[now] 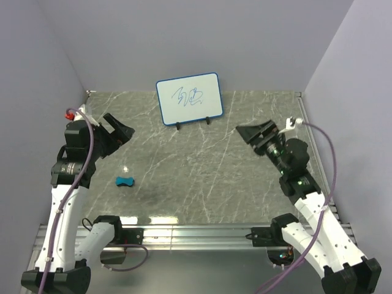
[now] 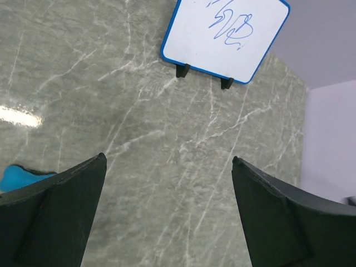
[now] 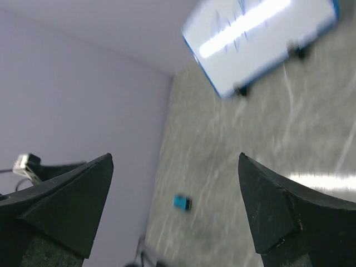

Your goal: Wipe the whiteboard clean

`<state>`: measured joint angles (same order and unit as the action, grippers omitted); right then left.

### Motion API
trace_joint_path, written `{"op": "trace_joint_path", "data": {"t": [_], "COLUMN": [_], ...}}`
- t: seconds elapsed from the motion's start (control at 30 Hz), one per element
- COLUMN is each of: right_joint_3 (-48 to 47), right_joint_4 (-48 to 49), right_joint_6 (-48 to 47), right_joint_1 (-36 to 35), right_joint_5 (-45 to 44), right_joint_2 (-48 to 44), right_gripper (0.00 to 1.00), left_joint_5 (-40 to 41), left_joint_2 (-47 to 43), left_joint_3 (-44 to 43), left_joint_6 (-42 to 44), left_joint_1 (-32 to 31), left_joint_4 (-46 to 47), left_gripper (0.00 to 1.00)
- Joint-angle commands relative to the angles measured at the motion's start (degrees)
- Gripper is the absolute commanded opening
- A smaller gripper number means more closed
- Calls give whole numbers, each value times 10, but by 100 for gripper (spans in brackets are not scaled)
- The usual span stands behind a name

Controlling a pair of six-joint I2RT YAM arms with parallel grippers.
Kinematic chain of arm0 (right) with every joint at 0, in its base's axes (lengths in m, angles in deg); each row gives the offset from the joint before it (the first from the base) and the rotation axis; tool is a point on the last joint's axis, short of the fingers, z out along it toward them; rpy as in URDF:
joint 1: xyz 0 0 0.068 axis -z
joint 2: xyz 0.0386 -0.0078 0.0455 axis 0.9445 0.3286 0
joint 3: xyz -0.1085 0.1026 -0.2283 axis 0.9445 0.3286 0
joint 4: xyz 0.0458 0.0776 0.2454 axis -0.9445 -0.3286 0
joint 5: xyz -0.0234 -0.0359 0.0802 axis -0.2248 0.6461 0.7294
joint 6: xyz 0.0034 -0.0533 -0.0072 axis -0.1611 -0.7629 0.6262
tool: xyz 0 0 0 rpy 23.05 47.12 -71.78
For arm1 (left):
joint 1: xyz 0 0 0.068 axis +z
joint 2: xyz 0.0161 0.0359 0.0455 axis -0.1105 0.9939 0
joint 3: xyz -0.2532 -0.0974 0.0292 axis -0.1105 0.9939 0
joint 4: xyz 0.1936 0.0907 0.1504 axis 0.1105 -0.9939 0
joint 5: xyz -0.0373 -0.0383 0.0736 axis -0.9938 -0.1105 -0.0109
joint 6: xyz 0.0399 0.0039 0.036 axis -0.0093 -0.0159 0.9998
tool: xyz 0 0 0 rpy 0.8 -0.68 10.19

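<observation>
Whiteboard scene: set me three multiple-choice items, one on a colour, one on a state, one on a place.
1. The scribble on the whiteboard is: A) red B) blue C) black
2. The left gripper and right gripper are: A) both open and empty B) left shut, right open C) both shut
3. The eraser lies: A) against the whiteboard B) by the right gripper C) on the table near the left arm

Answers: B, the left wrist view shows blue strokes. A, each wrist view shows a wide gap with nothing in it. C, the top view shows it by the left arm, apart from the board.
</observation>
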<state>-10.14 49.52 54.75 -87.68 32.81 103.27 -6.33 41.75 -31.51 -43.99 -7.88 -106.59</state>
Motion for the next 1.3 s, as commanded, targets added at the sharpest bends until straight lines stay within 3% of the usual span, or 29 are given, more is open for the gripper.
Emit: {"op": "trace_joint_path", "data": {"t": [0.0,0.13,0.23,0.4,0.47,0.63,0.73,0.93,1.13,1.27], "right_joint_3": [46,-22,-20,-27,-54,-77,-64,-46,-56,-71], "right_joint_4": [-22,-167,-192,-225,-262,-303,-310,-350,-384,-407], "right_joint_6": [128,42,24,-8,-24,-49,-46,-61,-83,-97], "right_joint_1": [-8,-19,-30,-31,-32,-38,-38,-37,-38,-37], "right_joint_5": [103,72,57,65,48,34,49,58,54,47], "right_joint_2": [-20,-32,-63,-69,-64,-59,-60,-62,-61,-57], "right_gripper": [100,99,100,99,98,98,97,95,95,94], "left_joint_5": [16,41,4,70,138,166,157,182,195,188], "left_joint_2": [2,-47,-101,-77,-73,-94,-99,-50,7,74], "left_joint_3": [-43,7,67,84,82,136,181,188,223,236], "left_joint_6": [-65,-100,-113,-123,-127,-192,-213,-271,-306,-326], "left_joint_1": [1,1,0,1,1,1,1,1,1,1], "left_joint_4": [-107,-108,-78,-208,-245,-286,-272,-262,-180,-129], "left_gripper": [99,99,100,99,99,99,95,81,81,75]}}
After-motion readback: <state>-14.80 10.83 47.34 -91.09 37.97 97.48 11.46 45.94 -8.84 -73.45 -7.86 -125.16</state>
